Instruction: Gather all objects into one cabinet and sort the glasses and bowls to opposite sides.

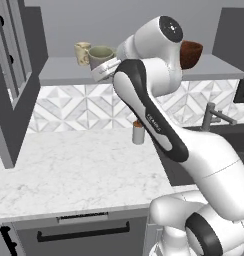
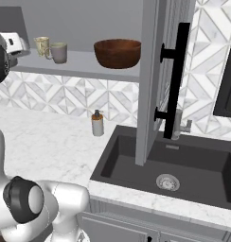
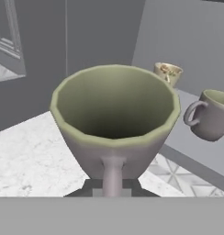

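Gripping grey mug (image 3: pixel 114 124) by handle, gripper (image 3: pixel 113 190) clamped | seeming light, rigid, glazed-slippery, breakable | carrying upright toward shelf (image 1: pixel 59 70) mugs

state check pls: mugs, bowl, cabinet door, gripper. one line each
gripper: shut on held grey mug
held grey mug: lifted, off the shelf, empty
second grey mug: upright on cabinet shelf, beside cream mug
cream mug: upright on shelf, left end
brown bowl: upright on shelf, right side
cabinet door: open
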Robot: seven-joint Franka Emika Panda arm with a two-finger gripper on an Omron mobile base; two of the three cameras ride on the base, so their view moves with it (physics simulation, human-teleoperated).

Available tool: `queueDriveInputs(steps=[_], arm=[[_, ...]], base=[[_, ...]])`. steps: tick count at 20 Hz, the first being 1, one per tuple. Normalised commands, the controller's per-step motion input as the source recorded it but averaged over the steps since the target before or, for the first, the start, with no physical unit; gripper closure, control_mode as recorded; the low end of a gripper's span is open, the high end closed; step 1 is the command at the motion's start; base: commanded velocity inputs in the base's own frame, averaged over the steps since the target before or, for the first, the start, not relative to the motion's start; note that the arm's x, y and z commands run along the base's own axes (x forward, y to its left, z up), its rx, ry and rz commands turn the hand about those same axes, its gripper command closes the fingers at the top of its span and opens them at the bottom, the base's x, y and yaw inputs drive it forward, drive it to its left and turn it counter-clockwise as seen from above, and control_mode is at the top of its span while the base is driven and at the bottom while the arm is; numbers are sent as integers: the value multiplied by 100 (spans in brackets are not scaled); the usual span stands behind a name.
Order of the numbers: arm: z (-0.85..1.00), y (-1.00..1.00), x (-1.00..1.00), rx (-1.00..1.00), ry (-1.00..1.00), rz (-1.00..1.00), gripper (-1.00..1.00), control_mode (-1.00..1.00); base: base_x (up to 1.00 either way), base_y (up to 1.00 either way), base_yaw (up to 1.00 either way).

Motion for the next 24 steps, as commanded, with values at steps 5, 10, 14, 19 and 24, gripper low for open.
queueDriveInputs(steps=[5, 10, 14, 19, 24], arm=[[0, 0, 42, 0, 0, 0, 100, -100], [0, 13, 41, 0, 0, 0, 100, -100], [0, 29, 26, 1, 3, 0, 100, -100], [0, 25, 30, 0, 1, 0, 100, -100], [0, 31, 42, 0, 3, 0, 100, -100]], base=[[0, 0, 0], [0, 0, 0], [0, 0, 0], [0, 0, 0], [0, 0, 0]])
